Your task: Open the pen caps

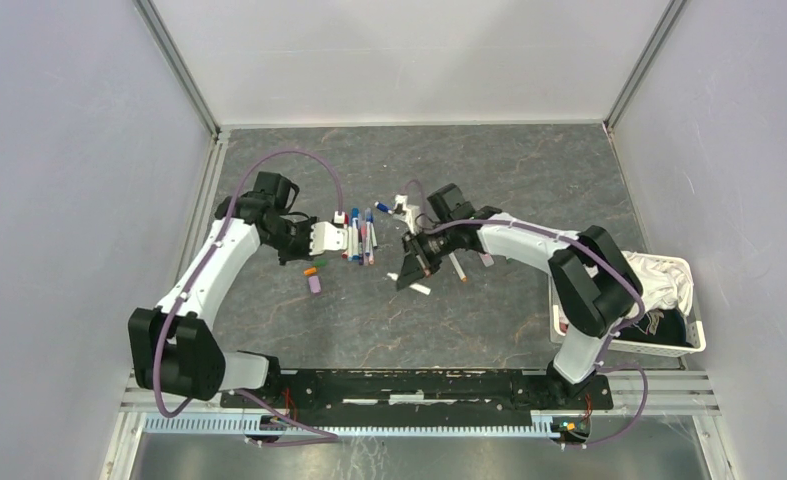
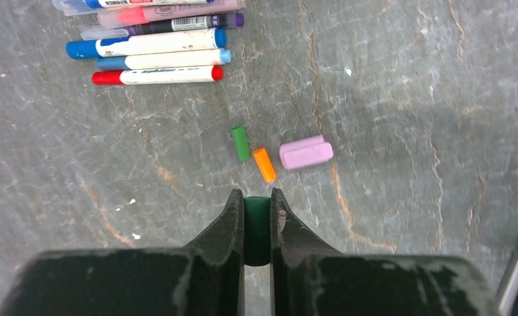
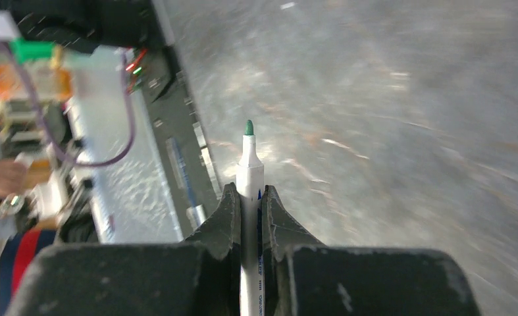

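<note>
My left gripper (image 2: pixel 257 205) is shut on a dark green pen cap (image 2: pixel 257 227) and holds it over the table; it also shows in the top view (image 1: pixel 302 255). Just ahead of it lie three loose caps: green (image 2: pixel 241 143), orange (image 2: pixel 264 164) and a thicker pink-lilac one (image 2: pixel 306 152). A row of capped white pens (image 2: pixel 157 60) lies beyond them, also seen in the top view (image 1: pixel 359 240). My right gripper (image 3: pixel 249 197) is shut on a white pen (image 3: pixel 249 178) with its bare green tip (image 3: pixel 248 127) pointing to the left; it also shows in the top view (image 1: pixel 409 272).
More white pens (image 1: pixel 459 268) lie to the right of the right gripper. A blue-ended pen (image 1: pixel 382 207) lies behind the pile. A white basket (image 1: pixel 684 345) holding cloth stands at the table's right edge. Metal frame rails run along the left, right and back.
</note>
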